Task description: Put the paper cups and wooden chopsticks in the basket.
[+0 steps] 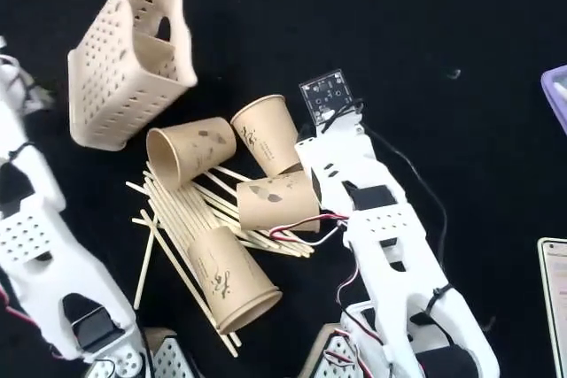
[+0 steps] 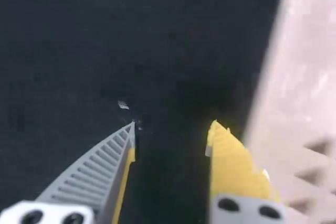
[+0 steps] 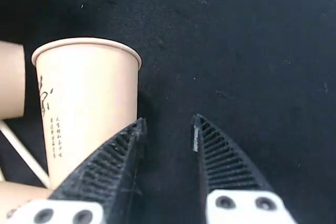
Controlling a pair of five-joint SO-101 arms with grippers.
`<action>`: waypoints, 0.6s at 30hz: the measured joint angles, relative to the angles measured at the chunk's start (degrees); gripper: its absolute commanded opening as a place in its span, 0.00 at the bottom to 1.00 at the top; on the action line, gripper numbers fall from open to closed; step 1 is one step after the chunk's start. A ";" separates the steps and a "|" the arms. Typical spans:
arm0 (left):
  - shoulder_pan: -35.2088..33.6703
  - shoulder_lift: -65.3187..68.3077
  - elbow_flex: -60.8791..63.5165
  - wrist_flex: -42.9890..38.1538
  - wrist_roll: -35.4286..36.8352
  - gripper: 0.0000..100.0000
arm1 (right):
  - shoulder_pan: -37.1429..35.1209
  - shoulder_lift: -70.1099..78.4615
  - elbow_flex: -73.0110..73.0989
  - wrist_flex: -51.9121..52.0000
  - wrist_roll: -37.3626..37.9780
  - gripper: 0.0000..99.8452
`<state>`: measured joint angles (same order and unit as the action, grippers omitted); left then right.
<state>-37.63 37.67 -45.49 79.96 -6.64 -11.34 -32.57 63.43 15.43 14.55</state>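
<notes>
basket [image 1: 128,64] tilted at 10 o'clock | 4 paper cups [image 1: 276,201] toppled over chopsticks [image 1: 177,227], centre | right fingers [image 3: 113,156] spread beside 12 o'clock cup [image 3: 86,108], likely for grasp | left fingers [image 2: 100,171] spread by basket

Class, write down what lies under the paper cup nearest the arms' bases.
Wooden chopsticks run under the paper cup and show beyond it. The stretches beneath are covered; their number cannot be told.

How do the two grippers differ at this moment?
The left gripper has grey and yellow fingers; the right gripper has black ones. The left gripper is beside the basket, the right gripper beside a paper cup. Both are open and hold nothing.
</notes>
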 measured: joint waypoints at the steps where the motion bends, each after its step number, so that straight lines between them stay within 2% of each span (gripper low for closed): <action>1: -1.14 0.18 -1.23 0.00 0.00 0.22 | 0.00 0.00 0.09 0.00 0.00 0.15; 6: -6.24 2.11 -3.60 0.00 0.00 0.22 | 0.00 0.00 0.62 -0.18 0.00 0.15; 11: -7.12 3.60 -6.86 2.64 0.00 0.22 | 0.00 0.00 0.62 -0.26 0.00 0.15; 15: -5.19 3.60 -14.59 9.14 0.00 0.22 | 0.00 0.00 0.62 -0.44 0.00 0.15; 18: -0.18 3.52 -21.27 15.21 0.00 0.22 | 0.00 0.00 0.62 -0.44 0.00 0.15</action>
<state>-37.80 41.19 -66.77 95.16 -6.64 -11.34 -32.57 64.04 14.99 14.55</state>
